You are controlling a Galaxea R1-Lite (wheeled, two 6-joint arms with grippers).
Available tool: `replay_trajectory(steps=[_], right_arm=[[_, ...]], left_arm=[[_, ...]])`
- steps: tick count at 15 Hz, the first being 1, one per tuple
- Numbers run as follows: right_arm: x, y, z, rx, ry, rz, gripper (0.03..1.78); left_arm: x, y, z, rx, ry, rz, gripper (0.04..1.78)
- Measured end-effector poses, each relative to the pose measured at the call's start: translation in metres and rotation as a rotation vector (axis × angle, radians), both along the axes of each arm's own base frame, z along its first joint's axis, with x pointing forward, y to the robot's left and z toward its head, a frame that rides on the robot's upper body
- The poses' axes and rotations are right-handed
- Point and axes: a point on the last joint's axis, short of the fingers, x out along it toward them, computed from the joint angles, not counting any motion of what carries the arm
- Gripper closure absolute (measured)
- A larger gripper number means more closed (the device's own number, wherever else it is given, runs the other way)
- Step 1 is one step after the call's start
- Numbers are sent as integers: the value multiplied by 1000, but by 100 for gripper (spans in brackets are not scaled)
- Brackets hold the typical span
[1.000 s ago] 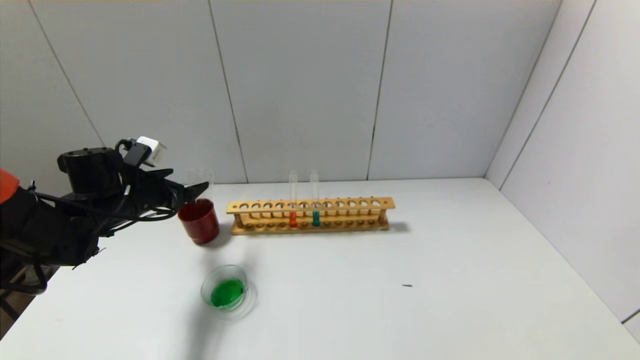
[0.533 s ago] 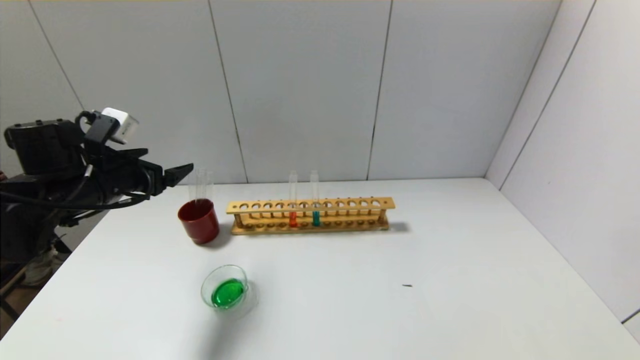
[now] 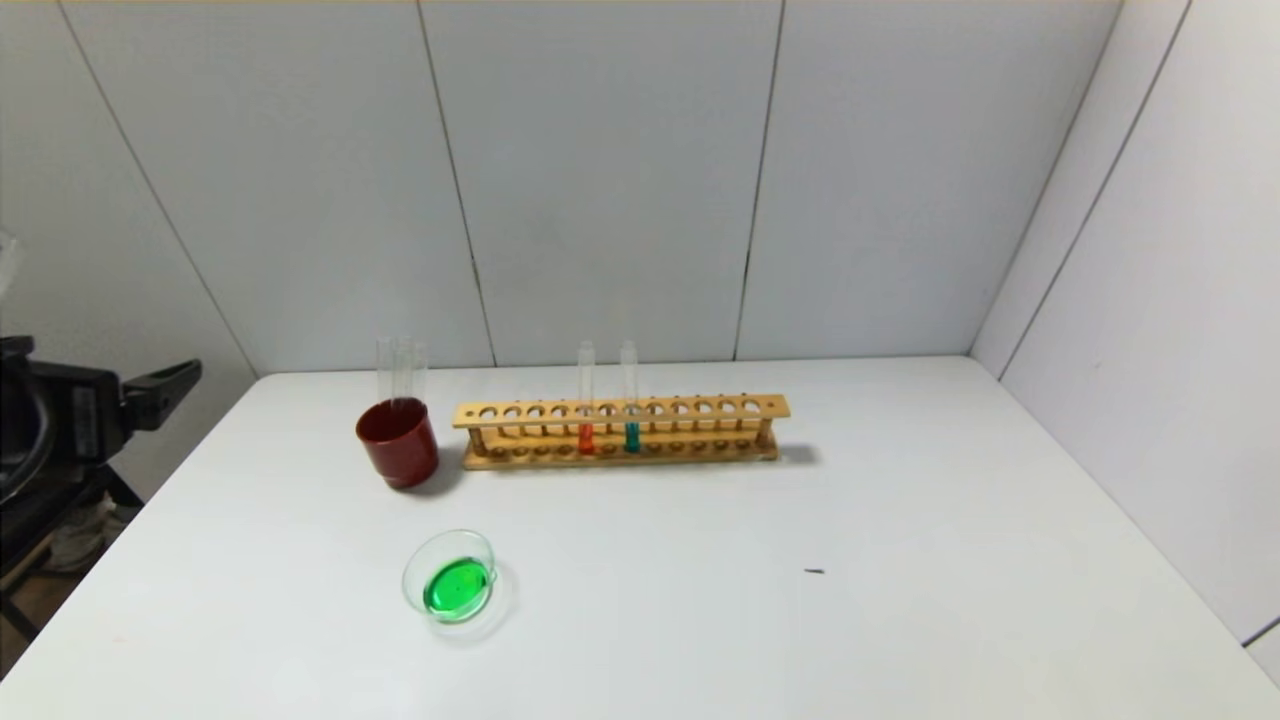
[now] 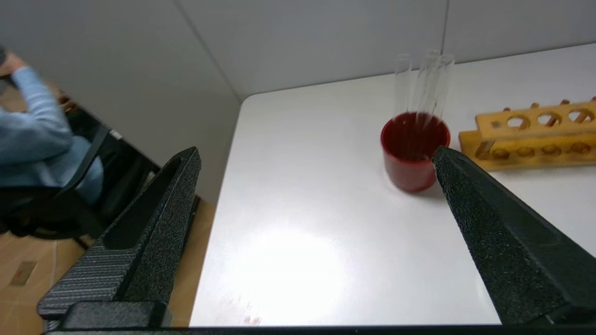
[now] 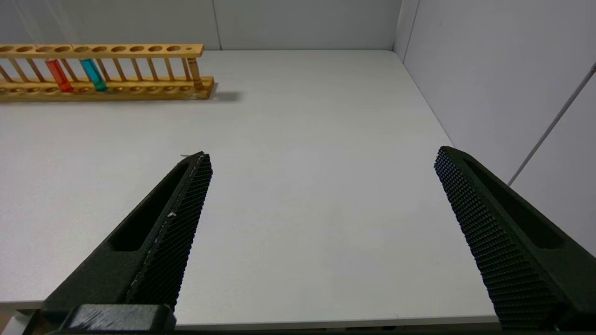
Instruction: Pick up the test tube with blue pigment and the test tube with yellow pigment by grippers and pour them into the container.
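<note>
The container (image 3: 450, 583), a shallow clear glass dish, holds green liquid at the table's front left. My left gripper (image 3: 165, 385) is open and empty beyond the table's left edge; in the left wrist view (image 4: 316, 153) its jaws stand wide apart. My right gripper (image 5: 322, 153) is open and empty over the table's near right edge, out of the head view. One teal-liquid tube (image 3: 632, 436) stands in the rack and also shows in the right wrist view (image 5: 94, 74). No yellow-liquid tube is in view.
A dark red cup (image 3: 398, 443) holds empty clear tubes (image 3: 402, 370), also in the left wrist view (image 4: 423, 83). A wooden rack (image 3: 700, 408) stands to its right with an orange-liquid tube (image 3: 586, 438). Grey walls close the back and right.
My left arm has pulled back from beside the red cup to the left, past the table's edge. Its white block has left the view. Nothing on the table has moved.
</note>
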Motion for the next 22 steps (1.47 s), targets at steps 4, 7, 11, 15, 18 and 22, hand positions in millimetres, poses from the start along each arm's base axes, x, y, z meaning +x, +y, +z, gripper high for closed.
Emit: replay_trajectory(steps=[4, 7, 11, 15, 18, 22], right_arm=[[0, 0, 0, 0, 0, 0, 6], [0, 0, 0, 0, 0, 0, 6], [0, 0, 0, 0, 0, 0, 6], [0, 0, 0, 0, 0, 0, 6], [0, 0, 0, 0, 0, 0, 6], [0, 0, 0, 0, 0, 0, 6]], left_arm=[[-89, -7, -12, 5, -104, -9, 7], [-148, -13, -33, -2, -163, -121, 7], [-194, -17, -85, -71, -206, -251, 7], [-187, -15, -147, -124, -179, -230, 7], [-185, -15, -162, -142, -161, -221, 7], [-185, -15, -164, -179, -163, -215, 7]])
